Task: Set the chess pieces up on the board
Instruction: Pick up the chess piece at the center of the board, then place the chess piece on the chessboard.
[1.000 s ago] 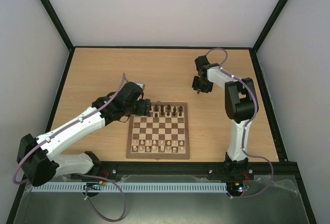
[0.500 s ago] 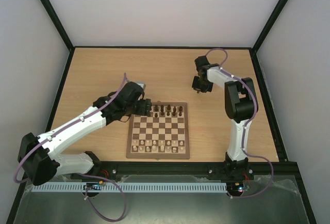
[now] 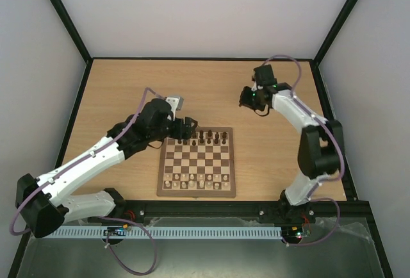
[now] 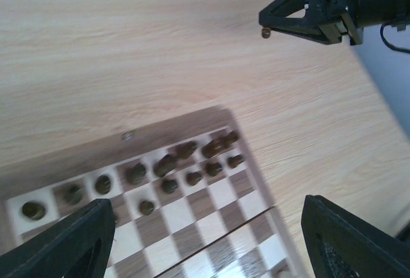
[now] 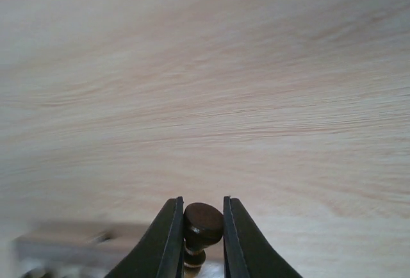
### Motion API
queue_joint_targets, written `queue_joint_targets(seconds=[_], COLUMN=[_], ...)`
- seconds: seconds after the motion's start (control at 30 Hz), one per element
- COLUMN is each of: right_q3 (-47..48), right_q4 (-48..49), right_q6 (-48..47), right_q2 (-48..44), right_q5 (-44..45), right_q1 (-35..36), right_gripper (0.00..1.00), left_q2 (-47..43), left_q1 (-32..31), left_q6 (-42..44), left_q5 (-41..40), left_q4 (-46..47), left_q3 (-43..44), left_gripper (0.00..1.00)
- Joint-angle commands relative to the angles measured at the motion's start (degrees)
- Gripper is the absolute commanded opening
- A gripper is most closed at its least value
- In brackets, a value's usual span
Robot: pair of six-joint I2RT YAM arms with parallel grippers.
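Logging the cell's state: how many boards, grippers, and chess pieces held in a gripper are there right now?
board: 1
grippers: 2, the left gripper and the right gripper
chess piece held, in the right gripper: 1
Total: 4

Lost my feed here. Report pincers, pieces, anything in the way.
Right pincer shut on a dark chess piece, off the board. Left pincer open at board's far edge. Nothing seen blocking.

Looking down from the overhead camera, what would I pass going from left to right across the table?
Left arm's shoulder → chessboard → right fingers pinching a dark chess piece → right arm's elbow.
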Motion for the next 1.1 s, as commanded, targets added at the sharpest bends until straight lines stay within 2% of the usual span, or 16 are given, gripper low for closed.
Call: queue_joint_targets(seconds=[0.0, 0.27, 0.4, 0.63, 0.87, 1.07], right_q3=[-5.71, -14.43, -14.55, -14.89, -15.79, -15.35], right_q4=[5.29, 14.13, 14.19, 12.88, 12.84, 12.84], right_q6=[5.40, 19.05, 21.67, 22.74, 22.36, 22.52], right_q2=[-12.22, -26.46, -29.25, -30.67, -30.63, -30.37], right_q5=[-10.97, -17.84, -18.55, -19.94, -20.49, -20.50], right_q1=[0.07, 3.59, 5.78, 6.65, 6.72, 6.72], right_gripper=[0.06, 0.08, 0.08, 0.08, 0.08, 0.08], left_q2=[-1.13, 5.21, 9.37, 15.34, 16.98, 19.29], left_q1=[-1.16, -8.72, -12.12, -13.59, -14.02, -14.04], left_q6=[-2.72, -6.56, -5.79, -4.00, -2.21, -0.91], left_q5=[6.82, 2.52, -3.44, -10.09, -16.02, -17.15], left_q4=[9.89, 22.89, 25.16, 27.43, 31.90, 36.15], left_q3=[-0.84, 0.27, 2.63, 5.49, 4.97, 5.21], left_gripper=[0.83, 0.83, 0.82, 0.77, 0.64, 0.49])
